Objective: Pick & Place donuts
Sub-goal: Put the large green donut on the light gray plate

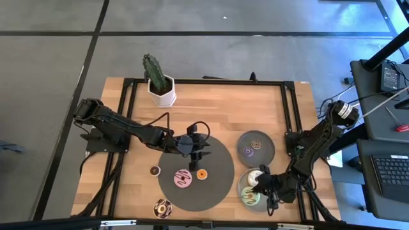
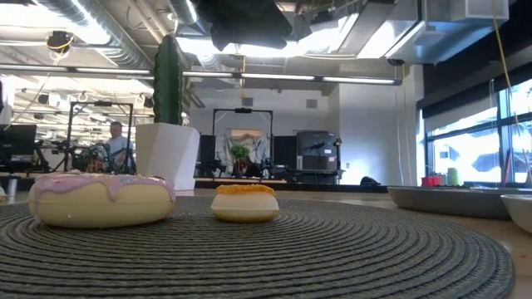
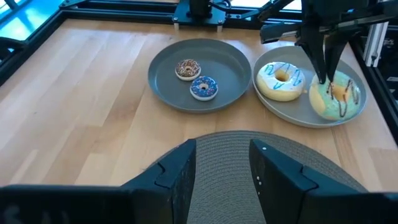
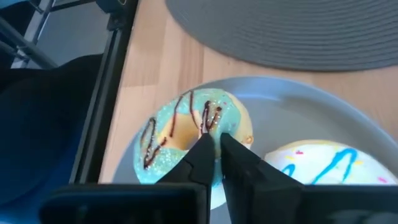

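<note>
Item: right gripper (image 4: 216, 144), lower centre of frame, fingers nearly together astride the rim of the pale green donut (image 4: 186, 134) on the grey plate (image 4: 348, 134). Risk: lifting before fully parted could drag the donut off. Left gripper (image 3: 222, 163) spread, waiting above the mat (image 3: 292, 158).

No words, numbers, labels or signs can be read in any of the pictures.
</note>
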Robot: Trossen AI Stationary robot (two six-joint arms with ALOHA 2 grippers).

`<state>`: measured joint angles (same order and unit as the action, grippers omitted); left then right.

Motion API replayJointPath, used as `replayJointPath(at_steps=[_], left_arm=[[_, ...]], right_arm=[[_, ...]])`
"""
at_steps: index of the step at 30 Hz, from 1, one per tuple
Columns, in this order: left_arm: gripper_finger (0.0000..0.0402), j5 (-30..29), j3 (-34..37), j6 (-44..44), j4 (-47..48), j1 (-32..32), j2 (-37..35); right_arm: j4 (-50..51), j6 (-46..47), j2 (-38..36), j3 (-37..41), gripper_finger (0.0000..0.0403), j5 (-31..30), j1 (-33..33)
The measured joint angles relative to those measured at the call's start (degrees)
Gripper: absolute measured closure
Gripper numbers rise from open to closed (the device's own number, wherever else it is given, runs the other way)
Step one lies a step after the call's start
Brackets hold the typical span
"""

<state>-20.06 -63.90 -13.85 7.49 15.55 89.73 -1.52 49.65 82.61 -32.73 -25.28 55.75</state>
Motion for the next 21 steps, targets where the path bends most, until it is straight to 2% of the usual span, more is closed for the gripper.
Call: replayJointPath(at_steps=[5,14,21], left_arm=[[0.0254,0.01,0.0,0.02,0.01,0.0,0.01],[0.0257,0.05,0.02,0.02,0.04,0.0,0.02],[0.0254,0.09,0.02,-0.19,3.55,0.0,-0.1]], right_arm=[[0.09,0.66,0.0,0.0,0.0345,2.48,0.02],[2.66,0.88,-0.09,0.0,0.0266,2.44,0.0],[4.24,-0.47,-4.14,-2.56,0.0234,0.42,-0.8]])
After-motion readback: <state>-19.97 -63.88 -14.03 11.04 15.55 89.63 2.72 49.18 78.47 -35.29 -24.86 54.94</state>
